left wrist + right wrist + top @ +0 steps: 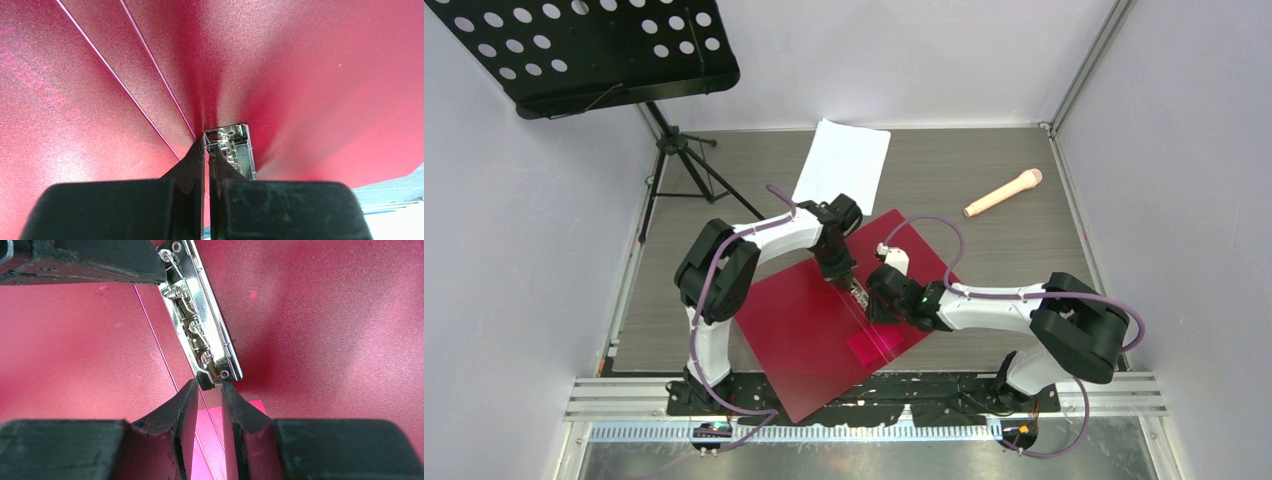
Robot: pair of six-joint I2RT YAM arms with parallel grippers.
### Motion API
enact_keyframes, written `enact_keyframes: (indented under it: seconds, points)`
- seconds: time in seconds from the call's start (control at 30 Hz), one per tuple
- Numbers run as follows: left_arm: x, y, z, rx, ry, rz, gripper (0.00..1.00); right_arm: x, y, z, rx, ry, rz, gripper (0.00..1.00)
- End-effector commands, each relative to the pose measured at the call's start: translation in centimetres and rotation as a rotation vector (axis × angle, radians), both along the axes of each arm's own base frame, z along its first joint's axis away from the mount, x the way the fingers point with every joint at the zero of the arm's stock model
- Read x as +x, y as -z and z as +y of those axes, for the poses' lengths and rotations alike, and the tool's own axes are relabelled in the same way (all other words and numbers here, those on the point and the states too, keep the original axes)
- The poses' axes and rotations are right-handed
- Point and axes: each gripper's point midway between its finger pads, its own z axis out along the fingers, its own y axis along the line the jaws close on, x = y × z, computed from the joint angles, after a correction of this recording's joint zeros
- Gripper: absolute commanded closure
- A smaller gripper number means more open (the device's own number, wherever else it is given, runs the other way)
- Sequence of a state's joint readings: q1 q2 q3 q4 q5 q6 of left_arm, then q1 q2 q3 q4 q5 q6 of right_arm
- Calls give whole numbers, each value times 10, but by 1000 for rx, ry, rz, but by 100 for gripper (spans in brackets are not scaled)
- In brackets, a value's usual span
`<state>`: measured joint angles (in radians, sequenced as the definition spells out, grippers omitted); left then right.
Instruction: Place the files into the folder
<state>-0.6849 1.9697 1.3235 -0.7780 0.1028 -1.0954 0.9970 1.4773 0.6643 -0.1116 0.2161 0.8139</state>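
Observation:
The dark-red folder lies open and flat on the table, its near corner over the front rail. Its metal spine clip runs down the middle, with a pink patch below it. The files, a stack of white sheets, lie beyond the folder at the back. My left gripper is shut, with its tips on the folder at the clip's far end. My right gripper has its tips slightly open at the near end of the clip, above the pink patch.
A pink-beige microphone lies at the back right. A black music stand on a tripod stands at the back left. Grey walls close in the table on the left and right.

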Motion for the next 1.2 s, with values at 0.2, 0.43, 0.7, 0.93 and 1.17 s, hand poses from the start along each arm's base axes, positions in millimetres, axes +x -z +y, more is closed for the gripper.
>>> enact_keyframes:
  seconds: [0.2,0.43,0.7,0.93,1.17]
  points:
    - [-47,56,79,349,56,162,100,18,-15,-3,82,71,-46,72]
    - [-47,56,80,351,58,162,100,20,-13,-3,73,78,-41,74]
    - [-46,56,80,352,58,160,100,13,-2,-5,52,56,-6,75]
    - [-47,56,80,353,54,163,100,7,2,-4,38,41,11,76]
    - [-46,56,79,355,52,162,100,2,11,-11,-47,37,19,78]
